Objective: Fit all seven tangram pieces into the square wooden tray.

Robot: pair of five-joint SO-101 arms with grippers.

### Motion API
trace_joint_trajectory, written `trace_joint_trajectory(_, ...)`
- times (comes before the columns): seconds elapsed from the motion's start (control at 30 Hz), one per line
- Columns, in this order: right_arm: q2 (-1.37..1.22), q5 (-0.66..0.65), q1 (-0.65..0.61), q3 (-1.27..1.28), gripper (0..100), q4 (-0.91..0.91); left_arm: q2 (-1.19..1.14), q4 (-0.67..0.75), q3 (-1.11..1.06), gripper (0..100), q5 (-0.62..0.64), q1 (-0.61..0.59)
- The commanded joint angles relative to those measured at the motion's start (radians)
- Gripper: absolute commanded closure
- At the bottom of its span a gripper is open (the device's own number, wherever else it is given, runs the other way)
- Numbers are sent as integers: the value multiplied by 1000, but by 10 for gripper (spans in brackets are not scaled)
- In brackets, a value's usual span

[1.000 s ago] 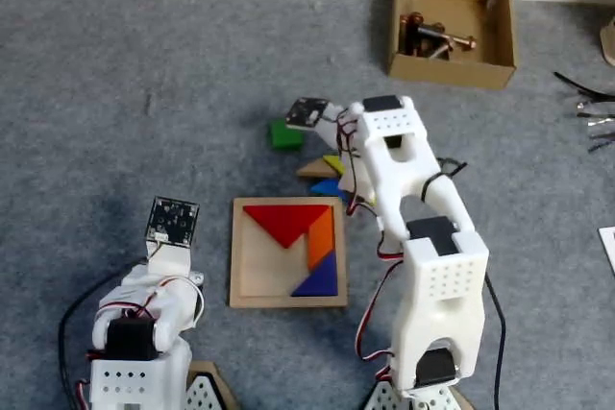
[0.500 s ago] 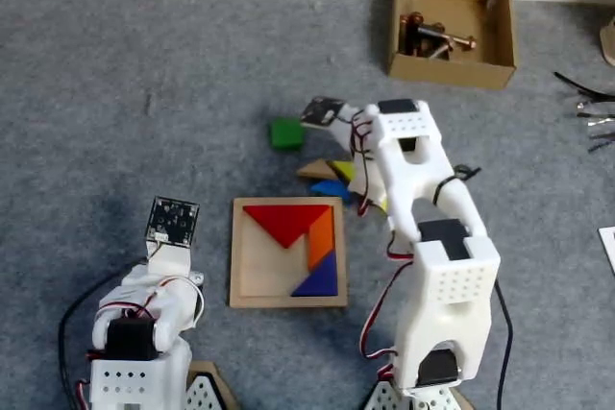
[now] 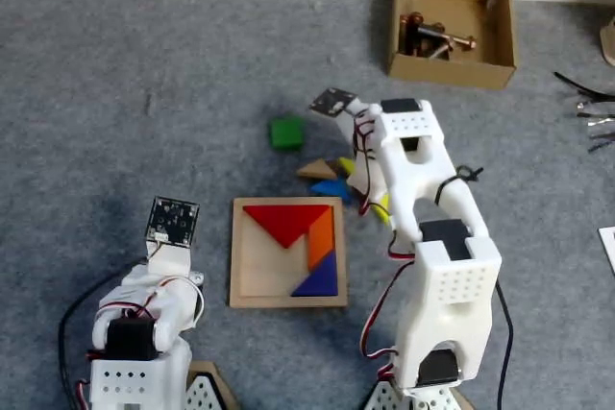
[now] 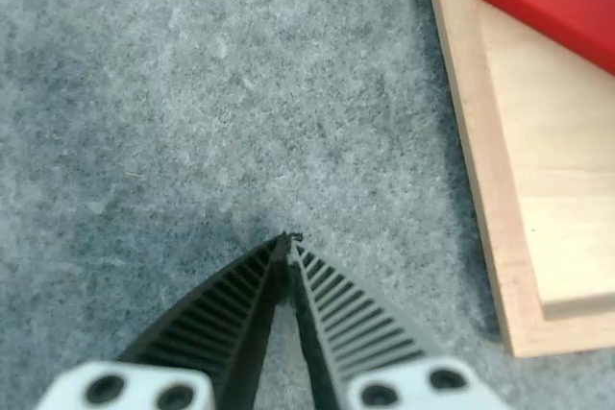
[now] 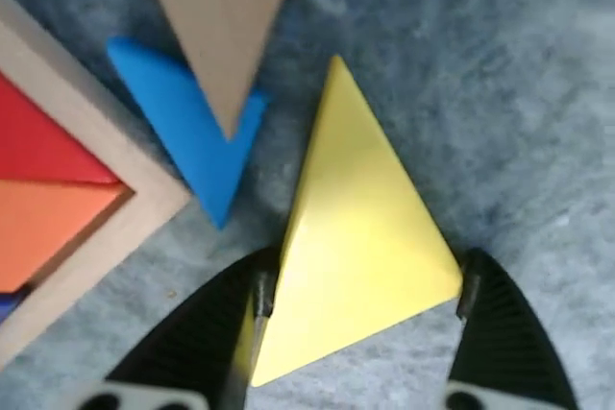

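Observation:
The square wooden tray (image 3: 235, 252) lies mid-table and holds a red triangle (image 3: 286, 221), an orange piece (image 3: 320, 237) and a dark blue triangle (image 3: 319, 278). Behind it lie a tan triangle (image 3: 315, 169), a blue piece (image 3: 329, 187) and a green square (image 3: 285, 132). My right gripper (image 5: 360, 285) is shut on a yellow triangle (image 5: 360, 228), just past the tray's far right corner (image 5: 106, 156), beside the blue piece (image 5: 192, 132) and tan triangle (image 5: 219, 7). My left gripper (image 4: 288, 242) is shut and empty over the carpet, left of the tray (image 4: 471, 141).
A cardboard box (image 3: 447, 72) with metal parts stands at the back right. Cables (image 3: 586, 103) lie at the right edge. Grey carpet covers the table, with bare room to the left and at the back.
The right arm has swung to the right, away from the green square, with the yellow triangle between its fingers. The left arm has stayed still.

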State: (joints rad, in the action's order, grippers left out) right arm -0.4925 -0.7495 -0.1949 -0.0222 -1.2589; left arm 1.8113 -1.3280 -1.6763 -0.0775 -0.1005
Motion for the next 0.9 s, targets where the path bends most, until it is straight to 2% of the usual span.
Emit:
trace_joint_trajectory(0.0, 22, 77, 25, 10, 779, -110, 7, -5, -19, 995, -3, 13)
trace_joint_trajectory(0.27, 196, 212, 18, -74, 779, -252, 7, -5, -19, 995, -3, 13)
trace_joint_trajectory(0.47, 355, 273, -47, -73, 779, -348, 7, -5, -19, 995, -3, 13)
trace_joint_trajectory(0.7, 490, 358, -225, -48, 779, -414, 7, -5, -19, 995, -3, 13)
trace_joint_trajectory(0.87, 588, 439, -386, 76, 779, -372, 7, -5, -19, 995, -3, 13)
